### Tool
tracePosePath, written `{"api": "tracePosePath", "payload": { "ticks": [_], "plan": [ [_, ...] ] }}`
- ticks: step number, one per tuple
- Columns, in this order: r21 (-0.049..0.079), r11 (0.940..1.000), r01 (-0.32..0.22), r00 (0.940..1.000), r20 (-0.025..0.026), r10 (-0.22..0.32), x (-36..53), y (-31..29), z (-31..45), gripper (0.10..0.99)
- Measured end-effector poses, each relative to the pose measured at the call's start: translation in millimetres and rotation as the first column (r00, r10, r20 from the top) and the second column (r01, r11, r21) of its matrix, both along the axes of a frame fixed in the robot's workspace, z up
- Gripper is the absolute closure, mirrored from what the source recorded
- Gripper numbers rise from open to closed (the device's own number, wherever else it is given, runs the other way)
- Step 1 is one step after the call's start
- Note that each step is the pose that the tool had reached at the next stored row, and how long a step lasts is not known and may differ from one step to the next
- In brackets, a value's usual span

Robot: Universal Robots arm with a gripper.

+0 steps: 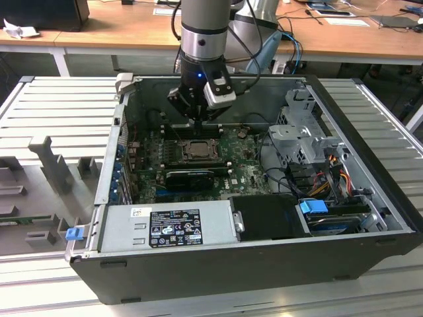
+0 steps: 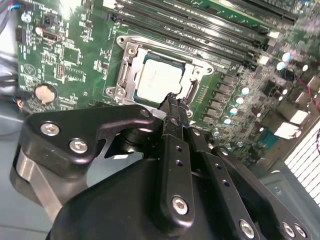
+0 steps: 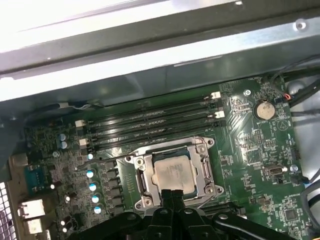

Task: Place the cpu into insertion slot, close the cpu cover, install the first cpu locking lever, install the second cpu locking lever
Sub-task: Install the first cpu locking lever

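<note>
Wooden desk [image 1: 132, 30] behind, ribbed grey table [image 1: 59, 99] below

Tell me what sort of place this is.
Probably a robotics lab or workshop: an open computer case lies on a slatted metal table, a robot arm reaches into it, and wooden desks with cables stand behind.

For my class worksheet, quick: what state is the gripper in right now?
Gripper: shut, holding nothing visible, tips by the edge of the cpu cover.
</note>
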State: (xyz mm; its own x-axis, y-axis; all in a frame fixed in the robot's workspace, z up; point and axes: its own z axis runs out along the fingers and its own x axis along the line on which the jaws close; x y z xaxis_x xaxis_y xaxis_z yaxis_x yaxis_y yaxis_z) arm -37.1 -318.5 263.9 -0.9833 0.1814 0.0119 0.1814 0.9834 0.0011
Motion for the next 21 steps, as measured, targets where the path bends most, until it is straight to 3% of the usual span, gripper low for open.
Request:
{"api": "tracePosePath", "payload": {
  "ticks": [8,13,19,21],
  "plan": [
    [0.000,0.9940,-0.110,0.9940,0.0000,0.110,0.0,0.0,0.0,0.980],
    [0.000,0.9821,-0.189,0.9821,0.0000,0.189,0.0,0.0,0.0,0.980],
    [0.000,0.9570,-0.290,0.9570,0.0000,0.290,0.1,0.0,0.0,0.980],
    [0.000,0.9519,-0.306,0.9519,0.0001,0.306,0.1,0.0,0.0,0.980]
  ]
}}
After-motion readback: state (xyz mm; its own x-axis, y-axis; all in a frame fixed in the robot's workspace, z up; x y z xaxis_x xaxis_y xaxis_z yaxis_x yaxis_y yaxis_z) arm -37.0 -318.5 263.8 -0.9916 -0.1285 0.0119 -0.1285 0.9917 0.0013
